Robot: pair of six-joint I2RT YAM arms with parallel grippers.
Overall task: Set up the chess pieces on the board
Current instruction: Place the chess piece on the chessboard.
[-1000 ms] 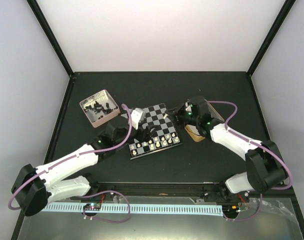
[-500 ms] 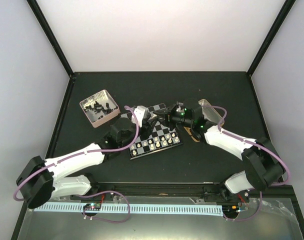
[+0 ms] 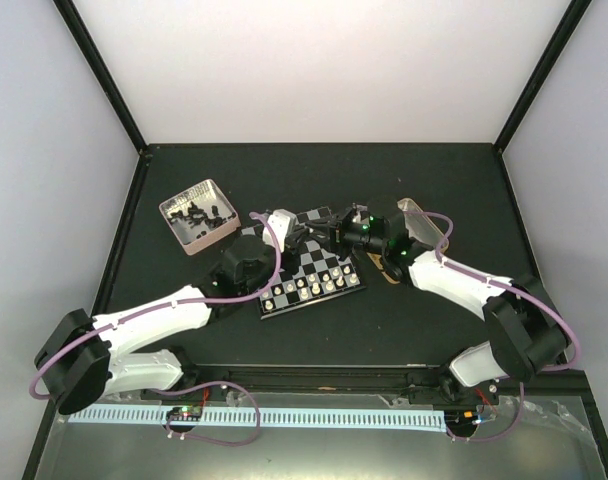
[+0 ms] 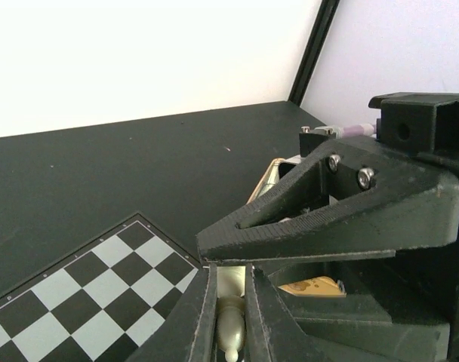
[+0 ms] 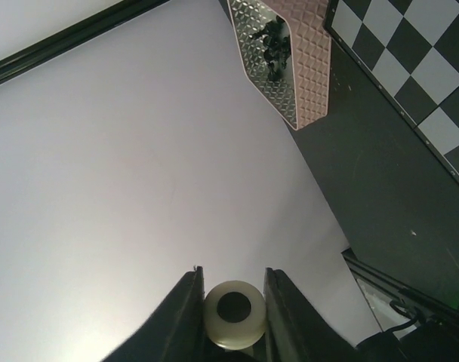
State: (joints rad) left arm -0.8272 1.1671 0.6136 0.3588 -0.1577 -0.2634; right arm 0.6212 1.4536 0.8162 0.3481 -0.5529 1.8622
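Note:
The board lies mid-table, with two rows of cream chess pieces on its near side. Both grippers meet above its far edge. My left gripper is shut on a cream chess piece, which is pinched between its fingers. My right gripper stands around the same piece's round base. One right finger touches that base and a thin gap shows at the other. In the left wrist view the right gripper's black fingers lie across, just above mine. Black chess pieces lie in the pink tray.
The pinkish tray sits at the far left of the board and also shows in the right wrist view as the tray. A tan box stands at the board's right, behind the right arm. Black mat surrounds the board.
The right gripper came left from the tan box to over the board's far edge. The left gripper rose to meet it and shut on the cream piece. The right jaws have widened slightly.

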